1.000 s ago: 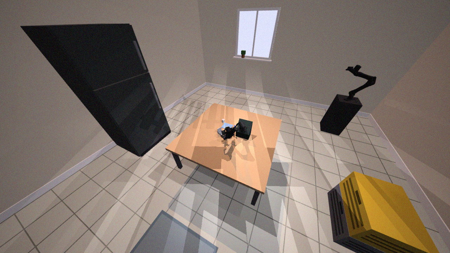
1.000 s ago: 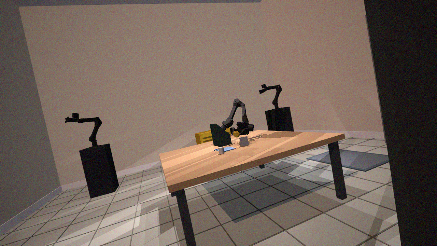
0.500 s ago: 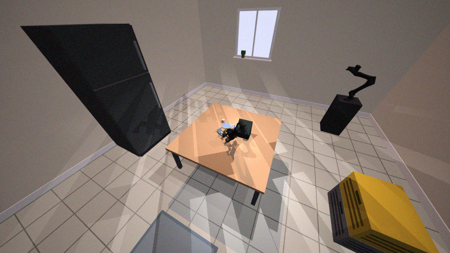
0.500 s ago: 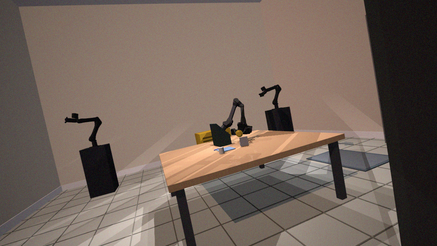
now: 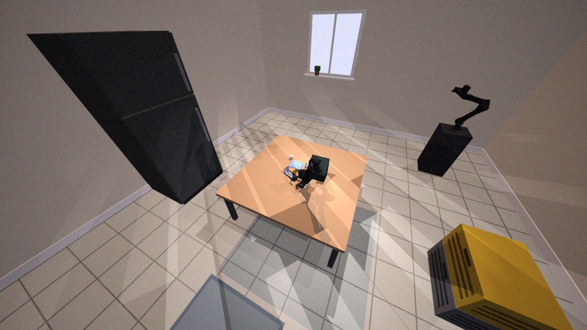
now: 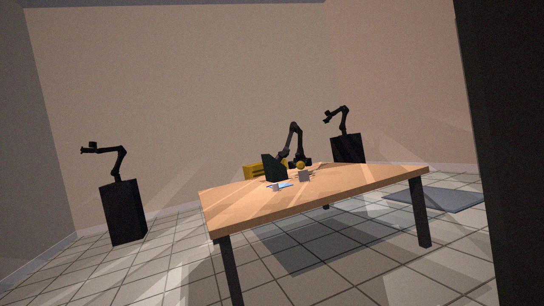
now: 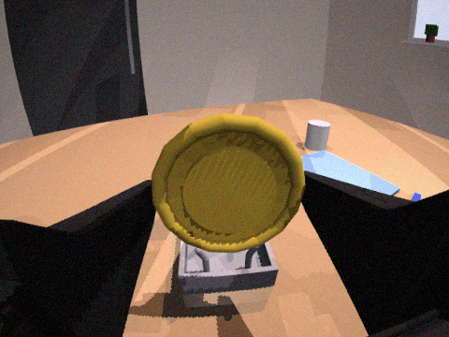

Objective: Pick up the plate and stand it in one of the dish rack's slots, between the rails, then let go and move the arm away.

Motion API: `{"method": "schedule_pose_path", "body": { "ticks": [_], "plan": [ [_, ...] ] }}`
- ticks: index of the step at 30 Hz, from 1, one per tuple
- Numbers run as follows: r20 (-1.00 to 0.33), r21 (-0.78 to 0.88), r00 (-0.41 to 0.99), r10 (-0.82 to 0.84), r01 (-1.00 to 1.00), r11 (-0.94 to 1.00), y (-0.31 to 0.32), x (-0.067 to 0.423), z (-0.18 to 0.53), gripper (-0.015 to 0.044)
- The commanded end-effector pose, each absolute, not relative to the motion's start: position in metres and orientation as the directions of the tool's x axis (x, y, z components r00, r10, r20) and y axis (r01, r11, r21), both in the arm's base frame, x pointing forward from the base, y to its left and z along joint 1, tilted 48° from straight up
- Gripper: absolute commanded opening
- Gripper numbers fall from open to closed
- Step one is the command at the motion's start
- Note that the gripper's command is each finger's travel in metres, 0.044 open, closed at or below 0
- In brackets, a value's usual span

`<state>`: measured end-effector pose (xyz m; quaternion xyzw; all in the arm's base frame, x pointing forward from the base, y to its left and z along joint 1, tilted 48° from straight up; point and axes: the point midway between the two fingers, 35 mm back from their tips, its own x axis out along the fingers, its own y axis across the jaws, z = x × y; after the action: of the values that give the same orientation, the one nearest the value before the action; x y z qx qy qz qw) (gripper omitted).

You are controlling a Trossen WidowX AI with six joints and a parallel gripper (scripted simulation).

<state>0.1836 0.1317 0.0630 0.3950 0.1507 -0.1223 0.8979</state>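
Note:
My gripper (image 5: 295, 172) (image 6: 300, 165) (image 7: 227, 184) is shut on the yellow plate (image 5: 295, 171) (image 6: 300, 165) (image 7: 229, 184), with a finger at either side of its rim. The plate is held up off the table, standing on edge, its round face toward the wrist camera. The small grey dish rack (image 5: 288, 173) (image 6: 303, 175) (image 7: 229, 280) stands on the table. In the wrist view it lies beyond and below the plate, its front wall and two curved rails showing. In the exterior view the plate is just above its grey back panel. The plate hides much of the rack in the wrist view, so I cannot tell the slot alignment.
A light blue board (image 5: 296, 164) (image 6: 283, 185) (image 7: 348, 173) lies right of the rack in the wrist view, with a grey cup (image 5: 291, 157) (image 6: 275, 187) (image 7: 317, 136) behind it. A small blue thing (image 7: 416, 197) lies beside the board. A dark green block (image 6: 274, 171) stands near the arm.

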Motion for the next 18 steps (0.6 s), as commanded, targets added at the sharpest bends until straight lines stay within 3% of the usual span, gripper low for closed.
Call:
{"method": "schedule_pose_path", "body": {
  "ticks": [1, 18],
  "plan": [
    [-0.345, 0.689, 0.934, -0.092, 0.319, 0.651, 0.132, 0.182, 0.065, 0.0],
    [-0.349, 0.686, 0.933, -0.093, 0.321, 0.653, 0.144, 0.19, 0.05, 0.0]
  ]
}}
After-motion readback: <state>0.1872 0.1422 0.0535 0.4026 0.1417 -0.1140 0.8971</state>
